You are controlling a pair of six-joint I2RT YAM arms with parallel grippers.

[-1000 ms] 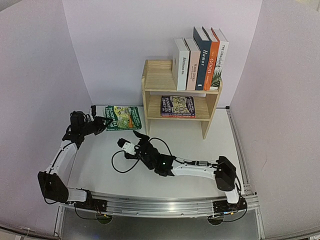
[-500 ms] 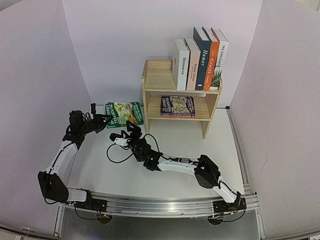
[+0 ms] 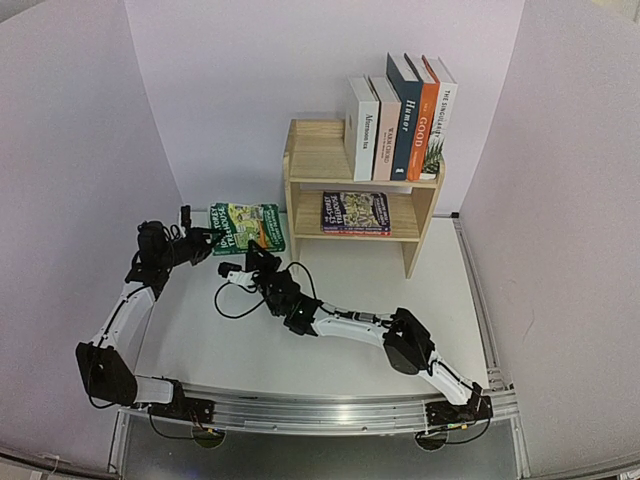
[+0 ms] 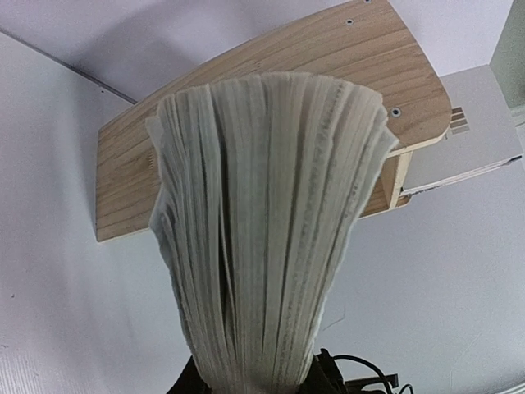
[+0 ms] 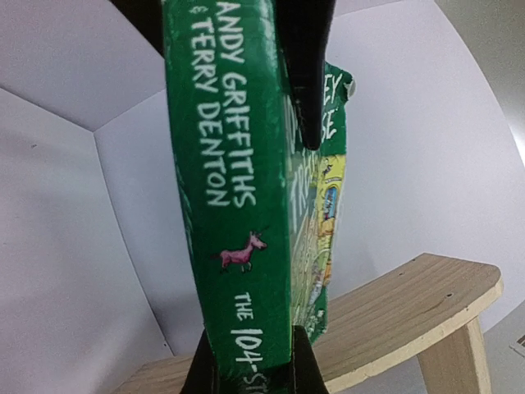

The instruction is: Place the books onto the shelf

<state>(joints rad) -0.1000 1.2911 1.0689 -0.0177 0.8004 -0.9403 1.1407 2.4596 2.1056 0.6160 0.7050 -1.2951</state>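
Both arms' jaws pinch the thick green paperback (image 3: pixel 247 228), its pages fanned.

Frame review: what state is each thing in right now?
green Treehouse paperback: held at two edges, cover facing up
left tool: shut on its page edge
right tool: shut on its spine side
five books: standing upright on the top tier
flat paperbacks: lying on the lower tier
shelf: upright

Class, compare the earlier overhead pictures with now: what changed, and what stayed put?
The right gripper reached forward-left to the green book and closed on its spine. The left gripper kept holding it; the shelf and shelved books stayed put.
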